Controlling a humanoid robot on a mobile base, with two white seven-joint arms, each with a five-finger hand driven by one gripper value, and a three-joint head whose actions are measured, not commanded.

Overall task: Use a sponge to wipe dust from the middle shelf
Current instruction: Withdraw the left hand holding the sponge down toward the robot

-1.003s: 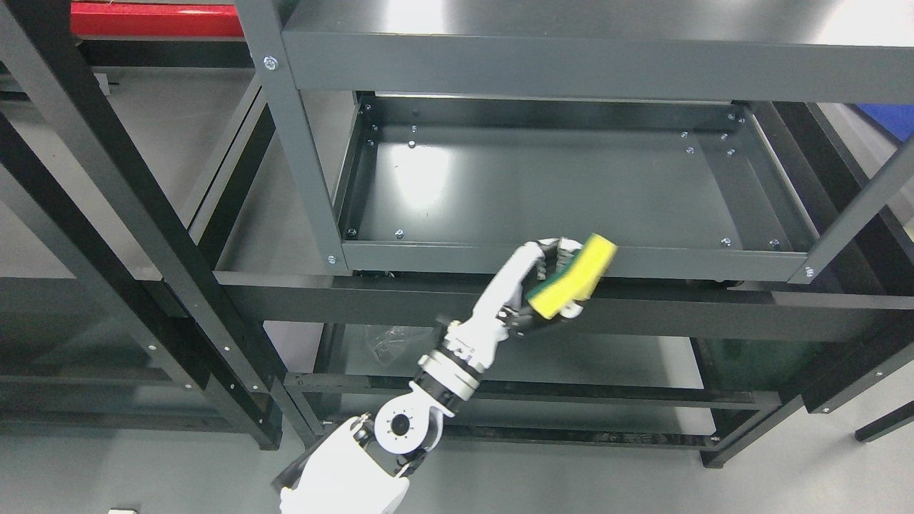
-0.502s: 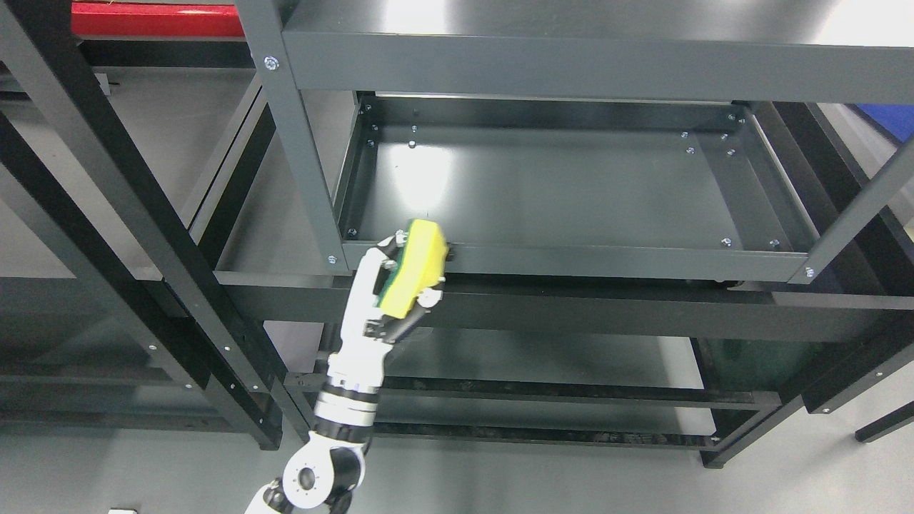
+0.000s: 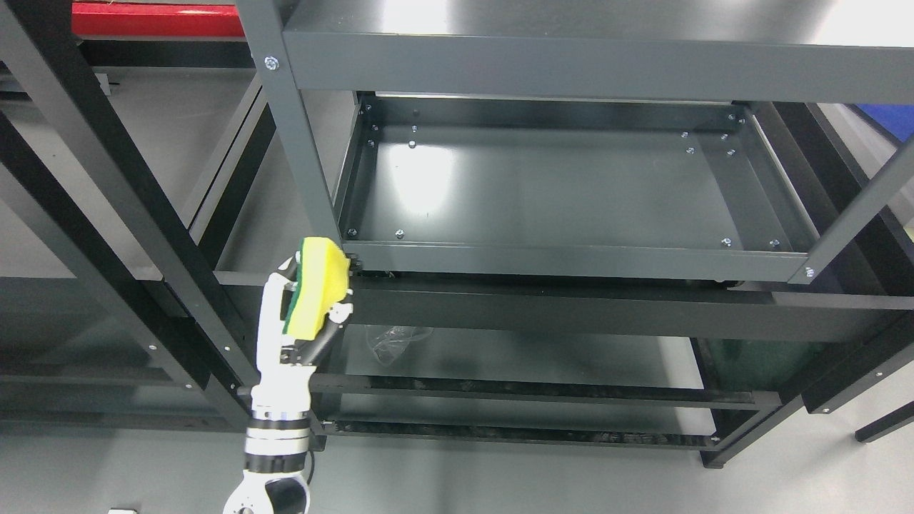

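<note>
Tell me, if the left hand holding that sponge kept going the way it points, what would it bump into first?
Probably the front left corner of the middle shelf: the left hand points up, sponge right beside it. Depth is uncertain.

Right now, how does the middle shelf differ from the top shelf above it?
The middle shelf shows its whole tray: a recessed floor with raised rims and bolts in the corners. The top shelf shows mainly its flat front edge and a strip of glossy top. The sponge, held in the left hand, sits at the middle shelf's front-left corner, well below the top shelf. Both are dark grey metal on the same frame.
</note>
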